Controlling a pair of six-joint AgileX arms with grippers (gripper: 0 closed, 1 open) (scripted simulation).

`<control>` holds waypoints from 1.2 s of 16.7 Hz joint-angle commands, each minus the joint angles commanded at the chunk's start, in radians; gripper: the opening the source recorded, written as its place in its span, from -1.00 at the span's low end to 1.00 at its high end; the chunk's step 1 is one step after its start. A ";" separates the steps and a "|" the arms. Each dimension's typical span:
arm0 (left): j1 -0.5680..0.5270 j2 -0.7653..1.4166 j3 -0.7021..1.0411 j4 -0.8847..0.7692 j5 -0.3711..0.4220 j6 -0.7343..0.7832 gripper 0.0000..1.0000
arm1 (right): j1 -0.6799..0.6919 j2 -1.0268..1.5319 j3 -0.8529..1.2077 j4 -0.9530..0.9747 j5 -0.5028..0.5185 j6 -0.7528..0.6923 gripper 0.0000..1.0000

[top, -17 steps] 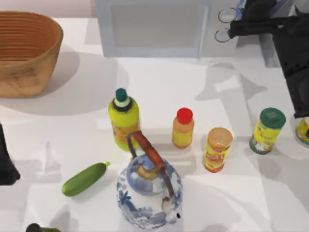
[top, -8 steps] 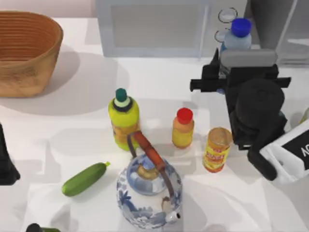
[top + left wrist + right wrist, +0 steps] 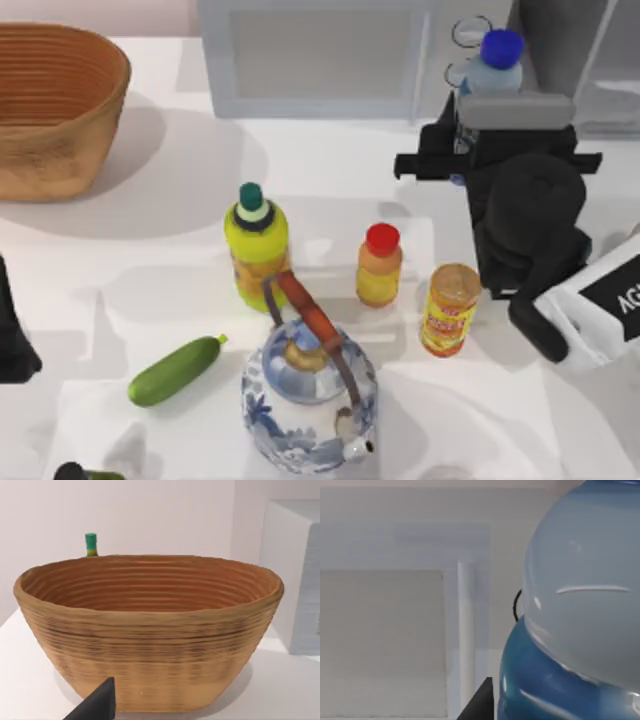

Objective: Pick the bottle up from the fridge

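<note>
Bottle (image 3: 494,68) at the desk's (image 3: 150,270) 1 o'clock, before the fridge (image 3: 590,60), pinched at mid-body by the right hand (image 3: 470,135); likely light, smooth, squeezable. Left hand (image 3: 12,335) parked at 9 o'clock.

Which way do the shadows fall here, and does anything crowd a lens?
Top view: soft shadows fall to the right of the basket and the yellow-green bottle, so the light comes from the left. Right wrist view: the bottle looms large beside the lens, hiding much of the microwave. Left wrist view: evenly lit, the basket casting a faint shadow.
</note>
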 joint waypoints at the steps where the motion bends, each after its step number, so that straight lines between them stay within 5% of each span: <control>1: 0.000 0.000 0.000 0.000 0.000 0.000 1.00 | -0.013 0.017 0.025 -0.002 -0.003 0.001 -1.00; 13: 0.000 0.000 0.000 0.000 0.000 0.000 1.00 | -0.057 0.212 0.184 0.018 -0.071 -0.007 -1.00; 20: 0.000 0.000 0.000 0.000 0.000 0.000 1.00 | -0.057 0.212 0.184 0.018 -0.071 -0.007 0.06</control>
